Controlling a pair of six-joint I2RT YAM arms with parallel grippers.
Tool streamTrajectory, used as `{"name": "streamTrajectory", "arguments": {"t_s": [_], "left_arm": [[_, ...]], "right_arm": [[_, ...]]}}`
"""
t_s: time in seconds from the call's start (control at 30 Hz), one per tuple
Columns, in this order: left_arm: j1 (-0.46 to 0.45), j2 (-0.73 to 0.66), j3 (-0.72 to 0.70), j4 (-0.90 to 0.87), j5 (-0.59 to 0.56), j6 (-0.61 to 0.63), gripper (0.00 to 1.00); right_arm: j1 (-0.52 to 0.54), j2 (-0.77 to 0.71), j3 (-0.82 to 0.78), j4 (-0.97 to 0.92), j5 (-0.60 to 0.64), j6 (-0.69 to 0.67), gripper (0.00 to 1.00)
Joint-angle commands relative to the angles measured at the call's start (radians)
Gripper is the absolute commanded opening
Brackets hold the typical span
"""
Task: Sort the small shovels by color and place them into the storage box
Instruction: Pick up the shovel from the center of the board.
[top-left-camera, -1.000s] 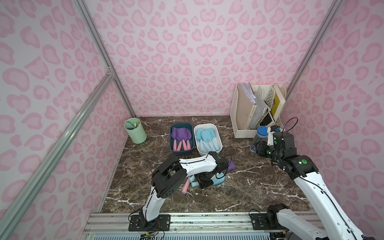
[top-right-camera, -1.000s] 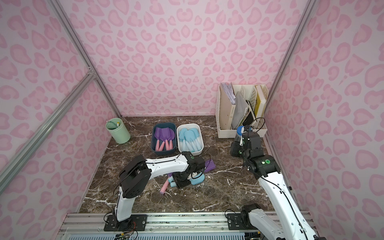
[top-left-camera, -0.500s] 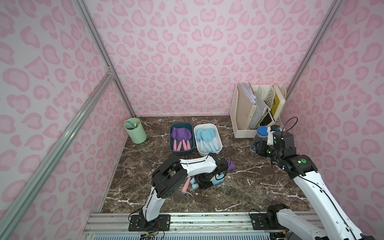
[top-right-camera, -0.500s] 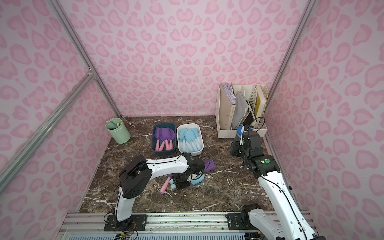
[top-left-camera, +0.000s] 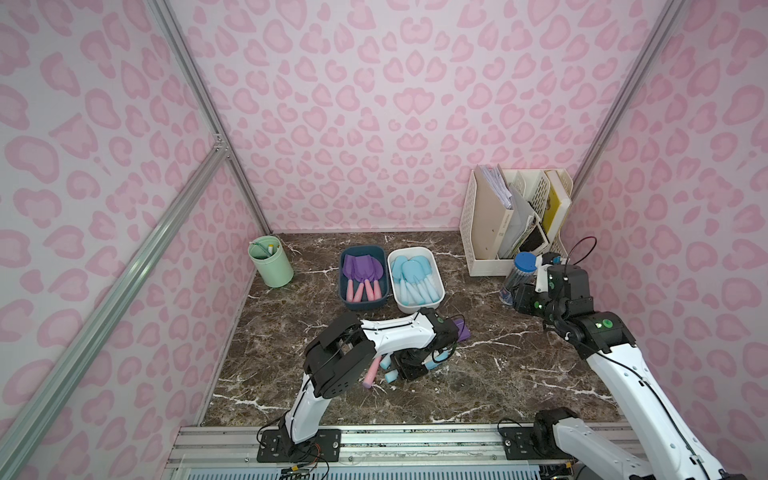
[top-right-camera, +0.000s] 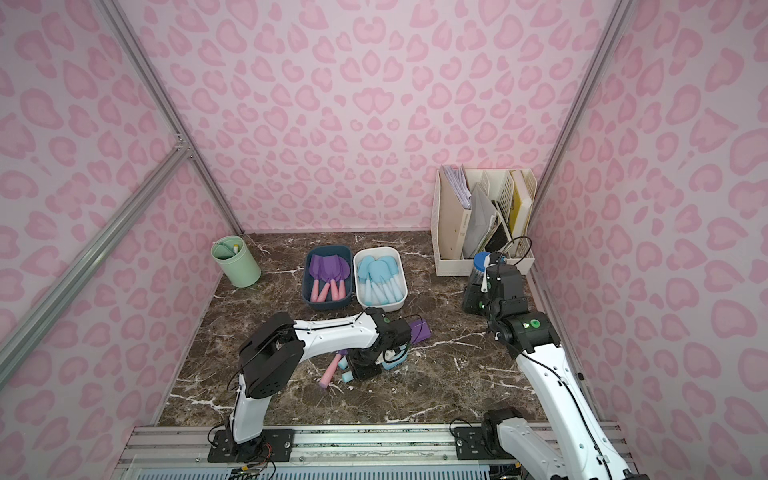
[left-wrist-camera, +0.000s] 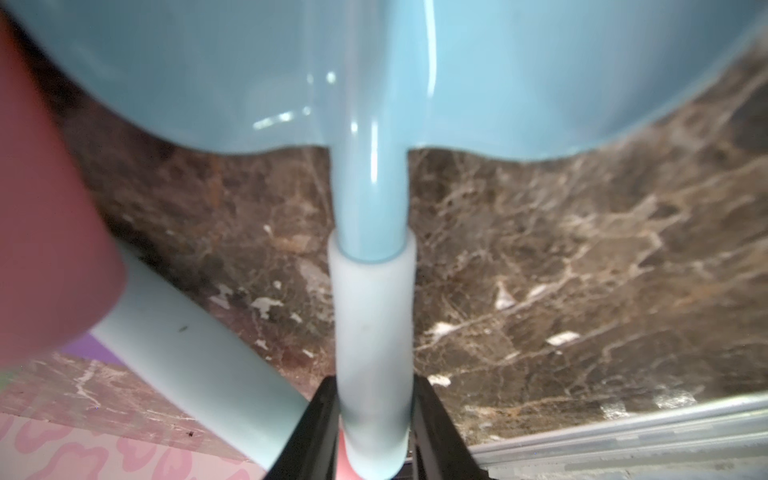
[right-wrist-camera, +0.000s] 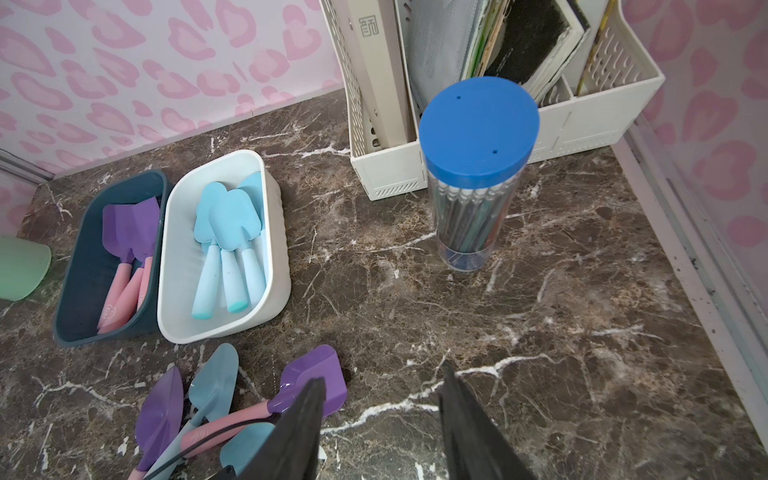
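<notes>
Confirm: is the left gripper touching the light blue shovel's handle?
Touching. In the left wrist view the left gripper presses its fingers against the light blue shovel on both sides of its handle.

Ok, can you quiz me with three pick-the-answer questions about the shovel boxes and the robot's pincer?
1. The dark blue box stands: A) beside the white box; B) on top of it; C) inside it.
2. The shovels in the white box are: A) purple; B) light blue; C) green.
3. The right pincer is: A) squeezing a shovel; B) squeezing a box; C) open and empty.
Answers: 1 A, they sit side by side; 2 B, every one there is light blue; 3 C, bare table shows between its jaws.
</notes>
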Motion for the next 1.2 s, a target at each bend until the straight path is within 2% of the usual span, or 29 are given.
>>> {"name": "streamTrajectory", "arguments": {"t_s": [0.0,0.8,1.03,1.17], "left_arm": [[-0.005,0.007,0.002,0.002,0.013,-0.002,0.33],[-0.05,-0.049,0.016,-0.054,0.019,-0.016,0.15],[-0.057,-0.14,0.021,-0.103,0.02,-0.051,0.13],[-0.046,-0.214,0.084,-0.142,0.018,-0.081,0.12]], "right_arm": [[-0.004,-0.003,-0.002,0.031,-0.004,-0.011,0.5],[-0.015,0.0,-0.007,0.041,-0.021,-0.016,0.5],[-0.017,0.023,0.025,0.051,-0.052,-0.019,0.5],[-0.018,0.045,0.072,0.041,-0.062,-0.023,0.5]]}}
